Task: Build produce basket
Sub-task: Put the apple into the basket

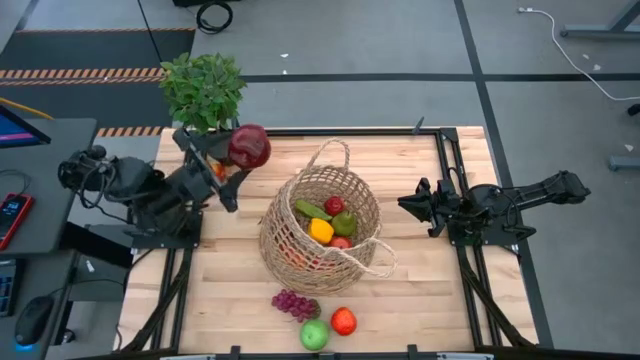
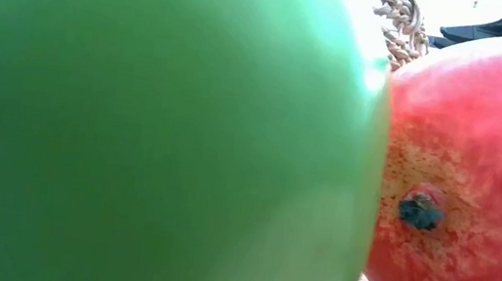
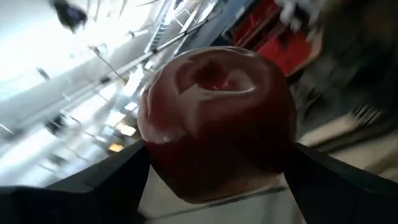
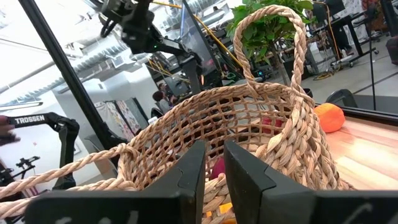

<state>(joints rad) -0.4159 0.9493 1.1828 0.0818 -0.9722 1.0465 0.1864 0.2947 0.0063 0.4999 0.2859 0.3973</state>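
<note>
1. The basket [image 1: 320,232] is seen standing upright near the middle of the table [image 1: 420,300], its mouth open upward; 1 looped handle [image 1: 330,152] points toward the far edge and another [image 1: 372,258] lies on the near right.
2. Inside the basket, a green cucumber [image 1: 311,210], a small red fruit [image 1: 334,205], a yellow pepper [image 1: 321,231] and a green piece [image 1: 345,223] are seen.
3. A dark red apple [image 1: 249,146] is held aloft by the left gripper [image 1: 233,158], clamped between its 2 widely set fingers, left of the basket and just beside the potted plant [image 1: 203,88]; in the left wrist view its dimpled end [image 3: 214,78] faces the camera.
4. The right gripper [image 1: 405,203] is held with fingers slightly open and empty, just right of the basket and pointing at it.
5. Purple grapes [image 1: 295,303], a green apple [image 1: 314,335] and an orange-red fruit [image 1: 343,321] are set on the pale wooden table near its front edge.
6. A grey floor with striped tape is seen around the table; a workshop is seen behind.
7. The low view is almost wholly blocked by the green apple [image 2: 154,127] and the red fruit [image 2: 472,181].
</note>
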